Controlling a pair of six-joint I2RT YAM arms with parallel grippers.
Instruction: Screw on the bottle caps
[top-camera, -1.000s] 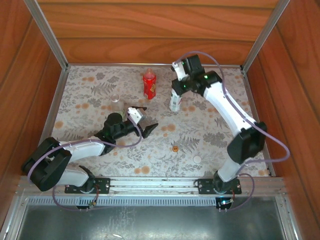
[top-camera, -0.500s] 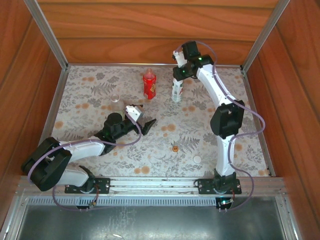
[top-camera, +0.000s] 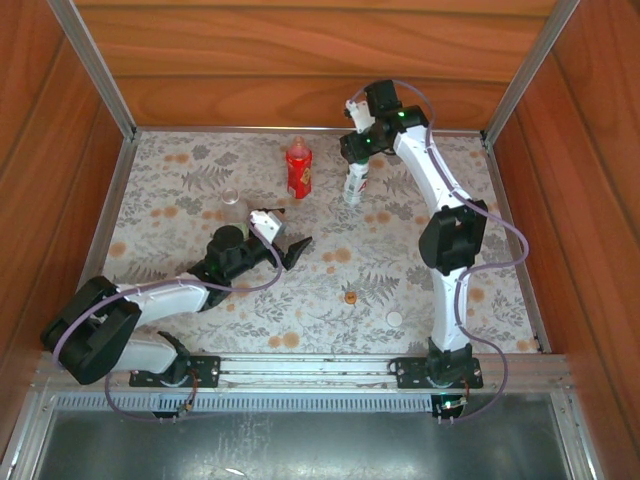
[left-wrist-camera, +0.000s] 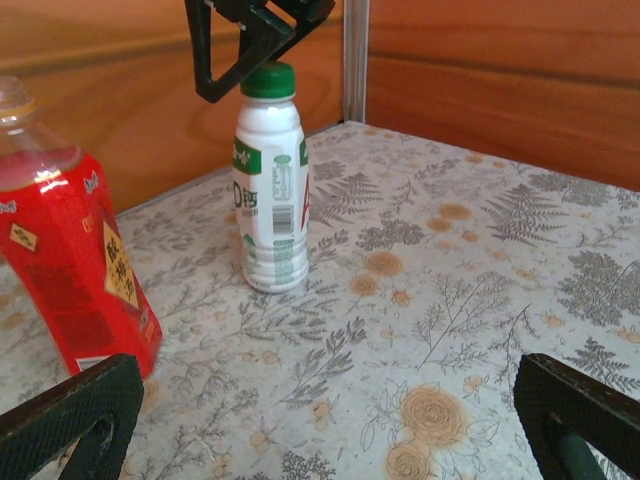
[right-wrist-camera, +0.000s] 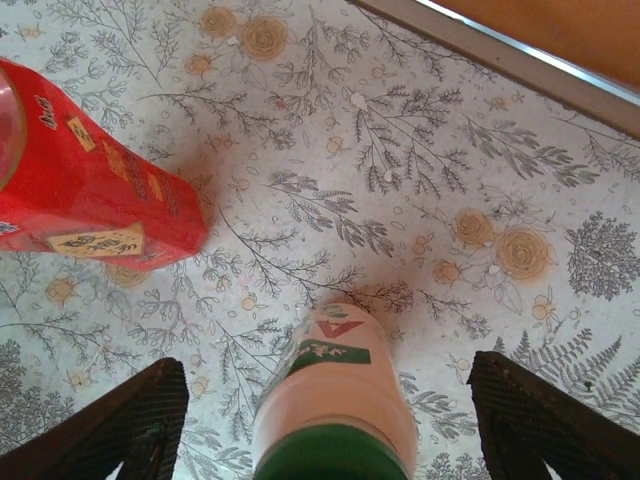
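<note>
The white bottle (top-camera: 351, 187) (left-wrist-camera: 270, 205) (right-wrist-camera: 345, 375) stands upright at the back, with a green cap (left-wrist-camera: 268, 80) (right-wrist-camera: 325, 458) on its neck. My right gripper (top-camera: 356, 152) (right-wrist-camera: 335, 425) hangs over it, open, its fingers (right-wrist-camera: 120, 425) clear of the cap on both sides. To the left stands the red bottle (top-camera: 298, 171) (left-wrist-camera: 70, 260) (right-wrist-camera: 95, 190). A clear bottle (top-camera: 231, 198) is further left. An orange-red cap (top-camera: 350, 296) and a white cap (top-camera: 394, 318) lie nearer the front. My left gripper (top-camera: 292, 247) (left-wrist-camera: 325, 430) is open and empty, facing the bottles.
Wooden walls and a metal frame (top-camera: 100, 70) close in the flowered table (top-camera: 410, 267) at the back and on both sides. The back rail (right-wrist-camera: 520, 60) runs close behind the white bottle.
The right arm carried the white bottle a little toward the back, and its jaws have now opened off the green cap. The left arm has hardly moved.
</note>
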